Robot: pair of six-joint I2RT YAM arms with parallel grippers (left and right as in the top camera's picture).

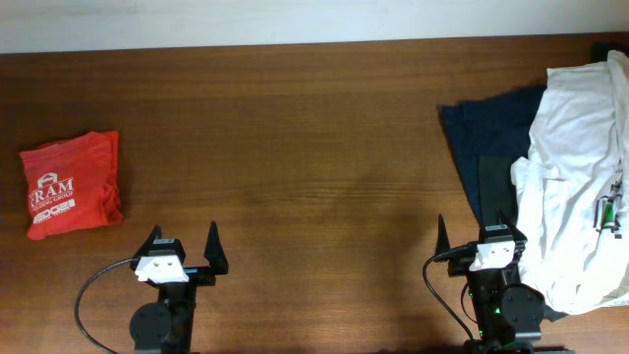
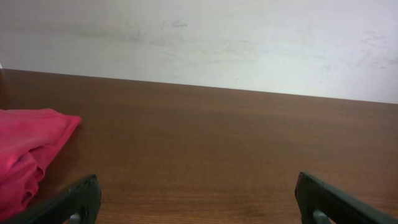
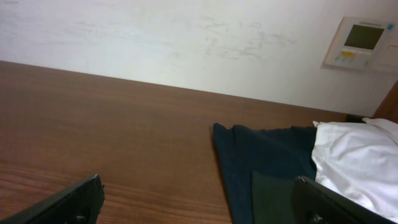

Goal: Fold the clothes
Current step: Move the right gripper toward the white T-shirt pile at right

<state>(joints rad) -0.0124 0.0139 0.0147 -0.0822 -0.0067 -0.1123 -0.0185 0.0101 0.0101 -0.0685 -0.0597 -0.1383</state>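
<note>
Scene: a brown wooden table (image 1: 314, 128) seen from overhead, with two robot arms parked along its near edge.
White T-shirt (image 1: 575, 167): lay in a crumpled heap at about 3 o'clock on the table, running off the right side of the view. A small green-and-black graphic (image 1: 607, 211) showed near its lower right.
Underneath: the T-shirt rested partly on top of dark navy garments (image 1: 491, 147), which stuck out from its 9 o'clock side.
Red shirt (image 1: 71, 185): small and folded, with white print, at 9 o'clock on the table, well apart from the heap.
Left gripper (image 1: 183, 244): at about 7 o'clock, jaws spread wide, holding nothing, bare wood ahead of it.
Right gripper (image 1: 479, 236): at about 5 o'clock, jaws also spread and empty, just beside the lower left edge of the white heap.
Handling: the T-shirt looked light, soft and limp. It would likely sag and drag rather than hold a shape, and could pull the navy cloth along with it.
Where to grip: probably a pinch through an outer fold at the heap's 9 o'clock edge, nearest the right gripper. Collar, sleeves and hem could not be picked out in the bunched cloth.
Progress: folding not yet begun, and the shirt would first need lifting clear and spreading flat.
</note>
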